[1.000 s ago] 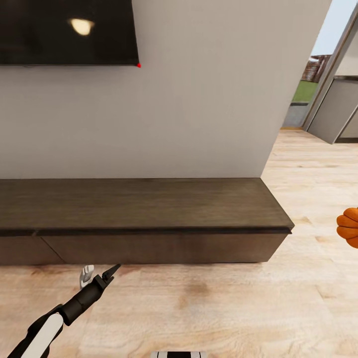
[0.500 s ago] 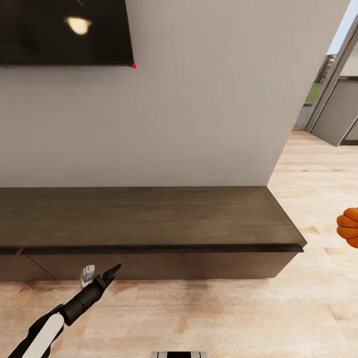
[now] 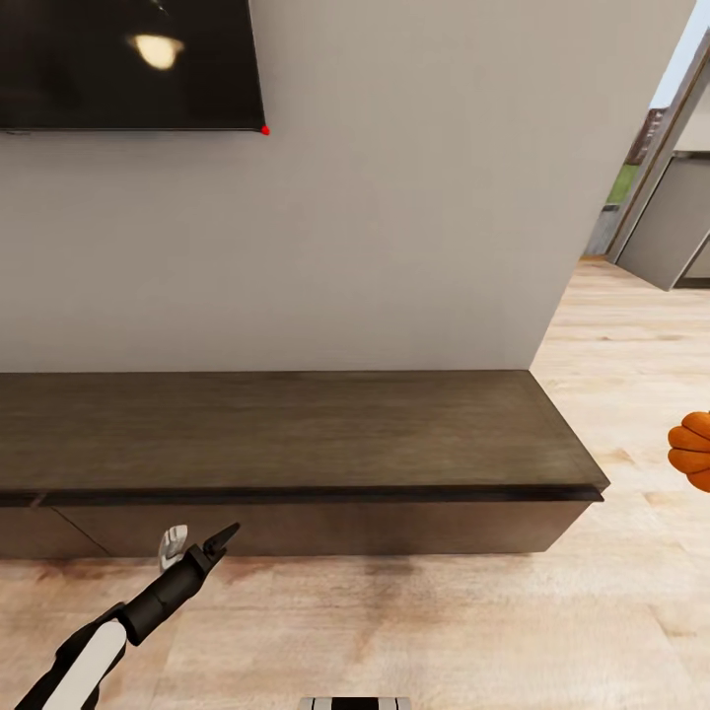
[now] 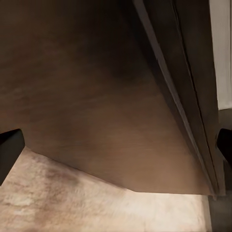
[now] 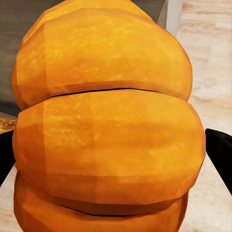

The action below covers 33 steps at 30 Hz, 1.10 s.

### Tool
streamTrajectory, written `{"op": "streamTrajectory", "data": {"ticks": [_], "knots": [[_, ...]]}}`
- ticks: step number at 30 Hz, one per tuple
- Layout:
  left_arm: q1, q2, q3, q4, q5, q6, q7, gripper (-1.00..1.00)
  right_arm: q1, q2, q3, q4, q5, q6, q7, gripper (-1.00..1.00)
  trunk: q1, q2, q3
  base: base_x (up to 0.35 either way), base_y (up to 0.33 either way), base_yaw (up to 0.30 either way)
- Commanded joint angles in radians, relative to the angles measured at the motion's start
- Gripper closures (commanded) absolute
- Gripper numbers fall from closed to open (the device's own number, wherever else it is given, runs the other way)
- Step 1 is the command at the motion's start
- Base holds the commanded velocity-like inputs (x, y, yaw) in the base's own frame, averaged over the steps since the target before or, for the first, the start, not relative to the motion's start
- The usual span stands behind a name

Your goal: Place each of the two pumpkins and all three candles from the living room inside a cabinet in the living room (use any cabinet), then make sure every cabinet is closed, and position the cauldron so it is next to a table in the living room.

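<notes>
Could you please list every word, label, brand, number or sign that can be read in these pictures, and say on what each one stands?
None: no readable text in any view.
TV screen: dark, with a lamp's reflection and a red dot at its corner, no brand.
Cabinet: plain dark wood, no label.
Pumpkin between the right claw's fingers: bare orange skin.
Left claw: no markings.

The head camera looks forward and down from close range at the cabinet (image 3: 296,444) along the wall, with a pumpkin (image 3: 693,452) cut off at 3 o'clock. The left wrist camera sits very near the same cabinet's (image 4: 111,96) front, near the floor. The right wrist camera is pressed close against that pumpkin (image 5: 106,125).
</notes>
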Motion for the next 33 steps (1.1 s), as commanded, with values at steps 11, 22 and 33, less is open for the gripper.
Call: {"op": "streamTrajectory", "data": {"ticks": [11,22,33], "knots": [[-0.009,0.004,-0.068,-0.090,0.007,0.008,0.003,-1.00,-0.001,-0.010,-0.002,0.001,-0.003,0.011,0.003,1.00,0.000,0.000,-0.001,0.000,0.000,0.000],[-0.011,0.006,-0.075,-0.094,0.006,0.009,0.002,-1.00,-0.001,-0.008,-0.001,0.001,-0.003,0.011,0.003,1.00,0.002,-0.001,-0.016,0.000,0.000,0.000],[-0.011,0.006,-0.075,-0.094,0.006,0.010,0.002,-1.00,-0.001,-0.006,0.000,0.001,-0.001,0.011,0.003,1.00,0.006,-0.004,-0.055,0.000,0.000,0.000]]}}
